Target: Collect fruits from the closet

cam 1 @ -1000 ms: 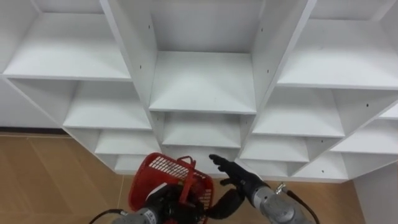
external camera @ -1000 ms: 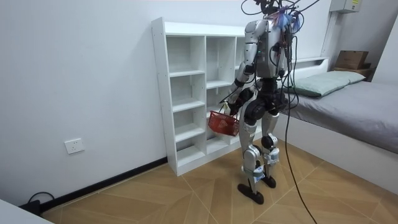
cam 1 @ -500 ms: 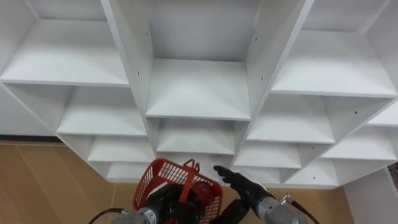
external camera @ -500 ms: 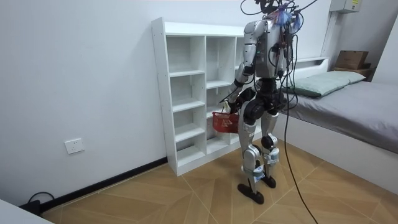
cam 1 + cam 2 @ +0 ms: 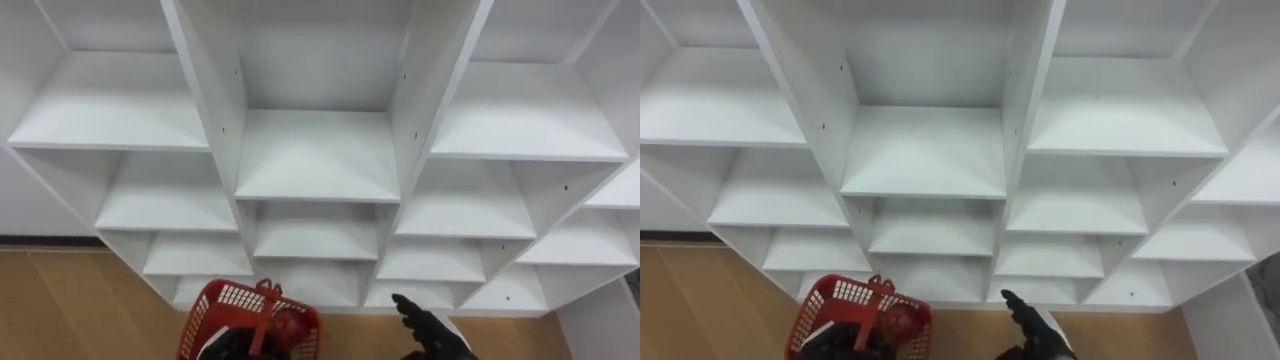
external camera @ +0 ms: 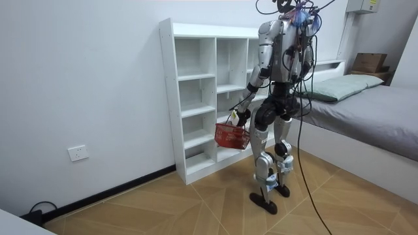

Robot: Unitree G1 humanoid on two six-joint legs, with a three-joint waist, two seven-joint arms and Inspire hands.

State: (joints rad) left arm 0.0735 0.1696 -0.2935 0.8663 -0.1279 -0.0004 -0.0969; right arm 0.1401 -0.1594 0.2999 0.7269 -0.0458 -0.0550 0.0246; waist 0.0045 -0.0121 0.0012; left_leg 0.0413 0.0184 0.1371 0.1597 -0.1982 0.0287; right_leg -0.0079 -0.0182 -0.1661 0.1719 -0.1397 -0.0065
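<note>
I stand facing a white closet (image 5: 320, 150) whose shelves are bare. A red mesh basket (image 5: 232, 305) hangs low in front of its bottom shelves, with a round red fruit (image 5: 290, 323) inside it. In the room view my left hand (image 6: 234, 117) is curled round the handle, and the basket (image 6: 232, 135) hangs below it, close to the closet (image 6: 196, 98). My right hand (image 5: 425, 327) shows to the right of the basket with straight fingers and holds nothing. In the right eye view, the basket (image 5: 840, 305) and right hand (image 5: 1032, 320) sit low.
A bed (image 6: 366, 98) with a grey cover stands behind me at the room view's right. Wooden floor (image 6: 196, 202) stretches around my feet. A wall socket (image 6: 78, 153) sits low on the wall left of the closet.
The basket has dropped lower and swung nearer the closet. My right hand has moved right and down, away from the basket. The eye view has shifted a little.
</note>
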